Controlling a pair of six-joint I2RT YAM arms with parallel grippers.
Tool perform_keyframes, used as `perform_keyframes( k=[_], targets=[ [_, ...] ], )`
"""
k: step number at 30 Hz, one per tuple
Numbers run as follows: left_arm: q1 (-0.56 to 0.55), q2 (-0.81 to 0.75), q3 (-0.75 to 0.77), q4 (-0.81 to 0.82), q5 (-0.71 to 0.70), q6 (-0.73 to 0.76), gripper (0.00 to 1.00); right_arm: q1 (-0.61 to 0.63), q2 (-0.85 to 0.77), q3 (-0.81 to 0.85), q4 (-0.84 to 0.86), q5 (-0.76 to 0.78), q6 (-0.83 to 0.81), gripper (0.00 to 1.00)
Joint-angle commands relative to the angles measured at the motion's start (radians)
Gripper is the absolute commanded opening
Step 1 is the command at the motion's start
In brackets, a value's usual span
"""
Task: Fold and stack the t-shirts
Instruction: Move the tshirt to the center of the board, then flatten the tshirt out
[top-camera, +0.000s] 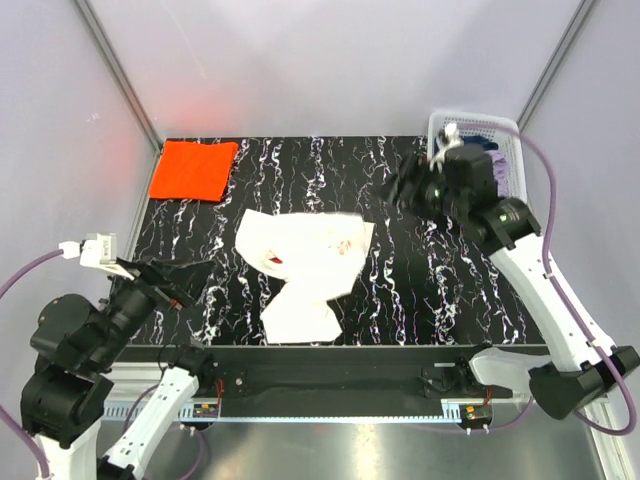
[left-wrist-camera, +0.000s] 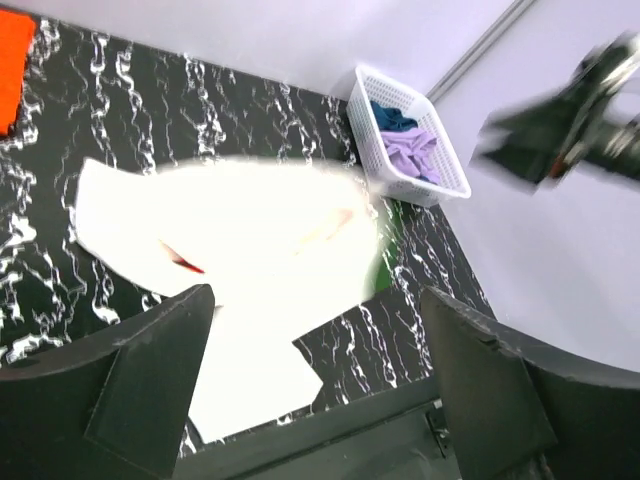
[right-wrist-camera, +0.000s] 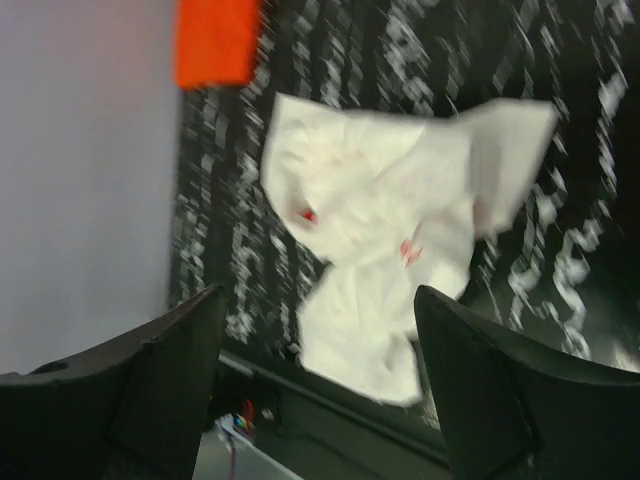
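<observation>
Table (top-camera: 450, 290) front-centre, white t-shirt (top-camera: 300, 260), far-left corner, orange t-shirt (top-camera: 192, 169)

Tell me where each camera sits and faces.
Top external: above, behind the robot, looking down on the table; left gripper and right gripper show.
Left wrist: on left gripper, facing over white t-shirt toward basket; own fingers show.
Right wrist: on right gripper, facing down at white t-shirt and orange t-shirt; own fingers show.
All three share the white t-shirt.

A folded t-shirt (top-camera: 193, 170) lies flat in the far left corner of the table (top-camera: 450, 290). A rumpled t-shirt (top-camera: 300, 265) sprawls mid-table, reaching toward the near edge. A basket (left-wrist-camera: 385, 170) holding clothes (left-wrist-camera: 415, 155) sits far right.
</observation>
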Motion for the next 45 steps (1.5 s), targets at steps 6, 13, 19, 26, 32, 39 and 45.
perform_keyframes(
  k=[6, 13, 19, 26, 32, 39, 45],
  targets=[
    [-0.003, 0.147, -0.201, 0.024, 0.144, -0.095, 0.89, -0.001, -0.283, -0.459, -0.164, -0.149, 0.032, 0.84],
    [-0.011, 0.443, -0.282, 0.197, 0.171, -0.091, 0.78, 0.001, -0.222, -0.619, 0.092, -0.274, 0.072, 0.73],
    [0.003, 0.679, -0.262, 0.403, 0.244, -0.022, 0.83, 0.001, 0.086, -0.391, 0.023, -0.175, -0.104, 0.73],
    [0.018, 1.063, -0.027, 0.299, 0.277, -0.017, 0.77, -0.001, 0.324, -0.222, -0.008, -0.081, -0.104, 0.83],
    [-0.16, 1.01, -0.033, 0.367, 0.166, 0.084, 0.75, -0.001, 0.52, -0.09, -0.003, -0.126, -0.286, 0.84],
    [-0.379, 0.873, -0.24, 0.507, 0.064, 0.118, 0.67, -0.147, 0.446, -0.113, -0.164, -0.069, -0.149, 0.75],
    [-0.607, 1.049, -0.168, 0.446, -0.164, 0.078, 0.53, -0.168, 0.179, -0.384, -0.215, -0.07, -0.092, 0.72]
  ],
)
